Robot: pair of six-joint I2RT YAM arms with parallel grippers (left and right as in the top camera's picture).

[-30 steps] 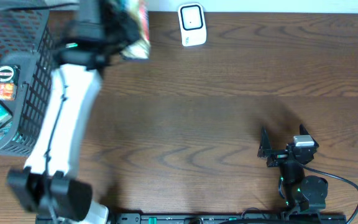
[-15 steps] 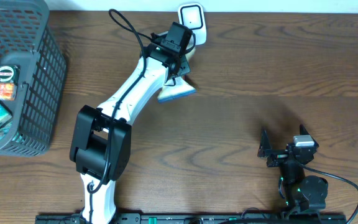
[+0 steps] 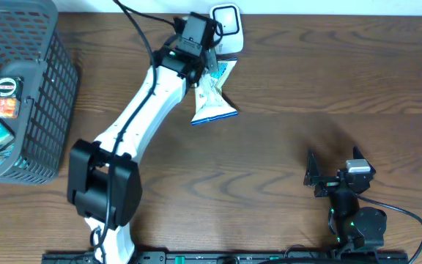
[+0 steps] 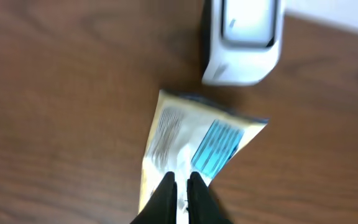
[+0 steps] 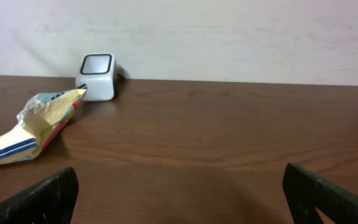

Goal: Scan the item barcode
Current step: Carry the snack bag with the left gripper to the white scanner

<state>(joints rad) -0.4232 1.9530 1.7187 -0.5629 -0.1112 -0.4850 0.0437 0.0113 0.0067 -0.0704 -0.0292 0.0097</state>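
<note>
Wooden table (image 3: pixel 306 88), dark brown, carries everything. The white left arm (image 3: pixel 138 117) stretches from the near edge diagonally up to the far edge, crossing the left-centre of the table. A black mesh basket (image 3: pixel 50 95) sits at the far-left corner with a few small packaged goods (image 3: pixel 2 103) inside (labels too small to read). It is well apart from the rest.

The snack packet (image 3: pixel 215 95) lies flat on the table near the middle of the far edge. Its long axis runs far-to-near, tilted slightly. The narrow crimped end points at the barcode scanner (image 3: pixel 226 26) and lies just beside it, and the wider blue-striped end points toward the near edge. The scanner is white, standing at the far edge, window facing up and forward. Nothing lies between packet and scanner.

The left gripper (image 4: pixel 180 180) is above the packet with its fingers pressed together. The right wrist view shows nothing clamped on the packet (contact unclear). The right gripper (image 3: pixel 311 172) is near the near-right corner, fingers spread wide and empty, well apart from the packet.
</note>
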